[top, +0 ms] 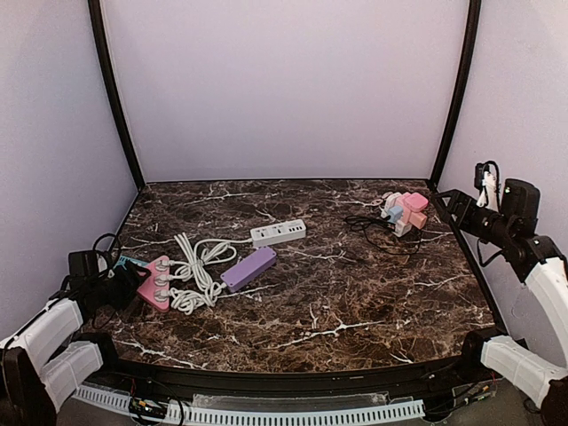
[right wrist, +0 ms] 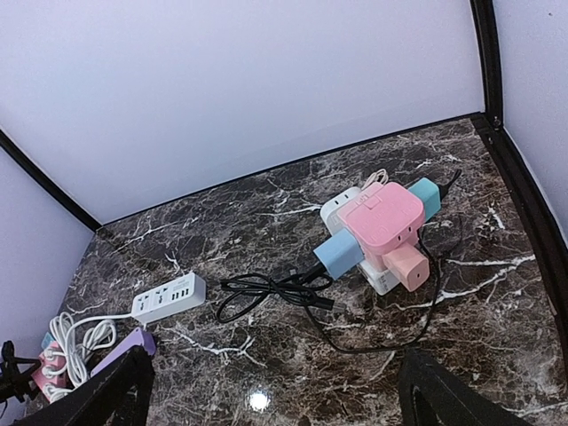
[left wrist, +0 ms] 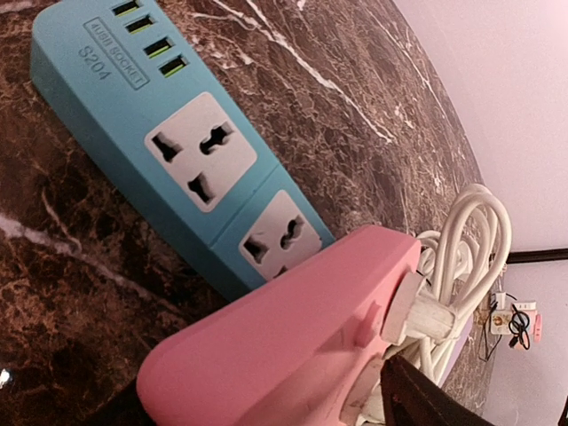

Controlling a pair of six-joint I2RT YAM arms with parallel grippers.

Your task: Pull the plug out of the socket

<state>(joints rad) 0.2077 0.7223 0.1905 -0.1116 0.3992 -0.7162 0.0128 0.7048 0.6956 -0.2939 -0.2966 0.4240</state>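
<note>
Seated in the pink power strip (left wrist: pixel 293 337) at the left side of the table (top: pixel 355 302): a white plug (left wrist: pixel 415 309), nearest of a row on that strip, with white cord (top: pixel 200 266) looping off to the right in a loose pile. Just beside the strip, a blue power strip (left wrist: pixel 151 115) with bare sockets. Likely trouble from here: dragging the light pink strip along instead of freeing the plug, for want of anything pinning it down; catching the cord rather than the plug body, or two neighbouring plugs at once, given the tight spacing; snagging the coils. Low at the strip's left end, the left gripper (top: pixel 122 286), forearm lying almost flat along the table's near-left edge; one dark finger (left wrist: pixel 417 390) visible beside the plug, the jaws mostly open. Raised well away at the far right, the right gripper (right wrist: pixel 275 390), tilted down toward a cluster of cube adapters (right wrist: pixel 377 231), fingers wide apart and holding nothing.
</note>
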